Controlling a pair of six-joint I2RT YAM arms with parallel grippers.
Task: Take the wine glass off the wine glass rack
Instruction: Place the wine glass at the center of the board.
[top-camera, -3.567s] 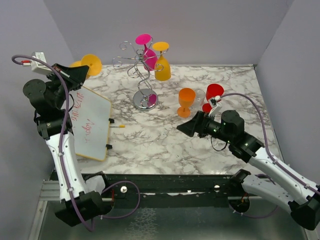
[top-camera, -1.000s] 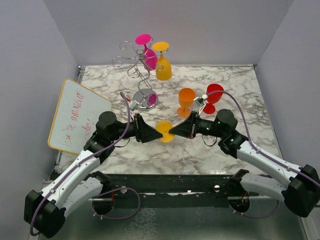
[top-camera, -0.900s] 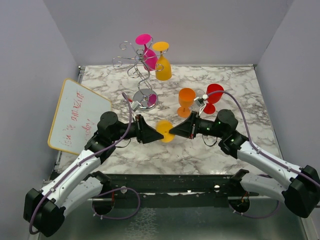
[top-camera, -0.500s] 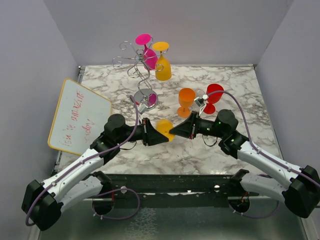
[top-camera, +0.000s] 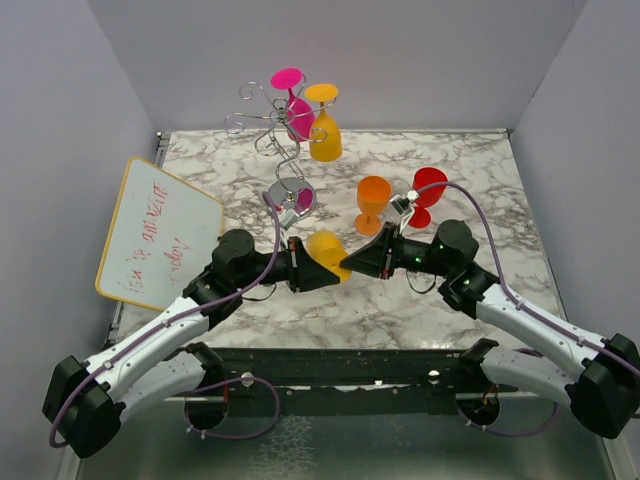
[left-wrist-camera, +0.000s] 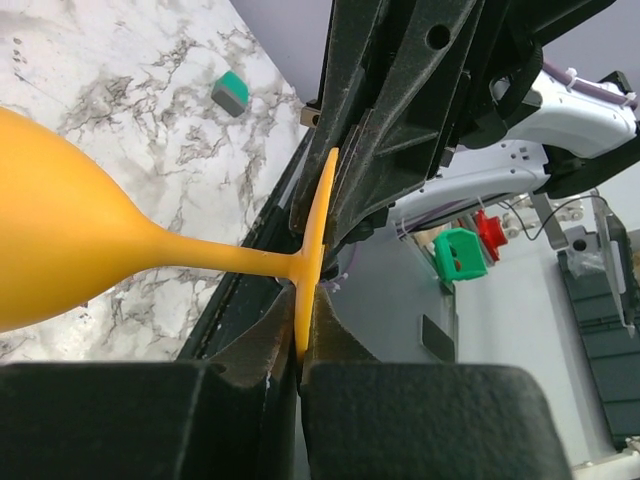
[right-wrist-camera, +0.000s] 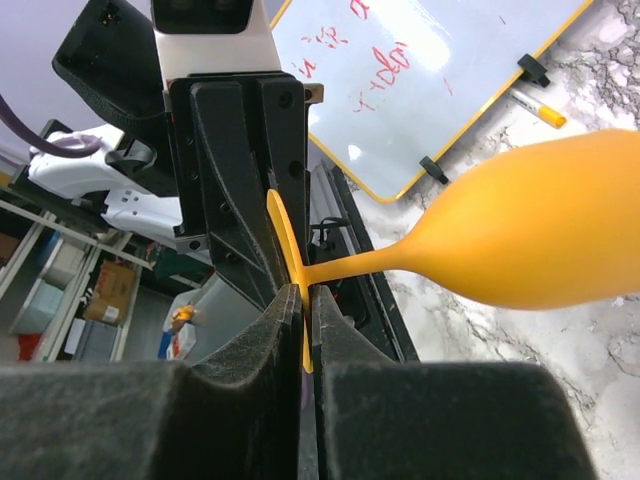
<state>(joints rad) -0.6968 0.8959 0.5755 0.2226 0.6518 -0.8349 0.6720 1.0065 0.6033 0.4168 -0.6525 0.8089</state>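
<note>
A yellow-orange wine glass (top-camera: 325, 247) hangs on its side above the table's near middle, held between both arms. My left gripper (top-camera: 335, 272) is shut on the rim of its round foot (left-wrist-camera: 315, 240), bowl (left-wrist-camera: 50, 250) pointing left. My right gripper (top-camera: 358, 265) meets it from the other side. Its fingers (right-wrist-camera: 270, 350) close round the same foot (right-wrist-camera: 285, 240), a hairline gap at one pad, bowl (right-wrist-camera: 540, 225) to the right. The chrome wine glass rack (top-camera: 283, 135) stands at the back, a pink glass (top-camera: 297, 110) and a yellow glass (top-camera: 324, 130) hanging from its arms.
An orange glass (top-camera: 372, 200) and a red glass (top-camera: 425, 195) stand on the marble table (top-camera: 470, 160) just behind my right arm. A whiteboard (top-camera: 160, 245) lies at the left, its marker (right-wrist-camera: 538, 110) beside it. A green eraser (left-wrist-camera: 230, 93) sits on the table.
My left arm has moved right up to the glass and its jaws have closed on the foot. The glass bowl has shifted slightly up and left. The right arm stays in place.
</note>
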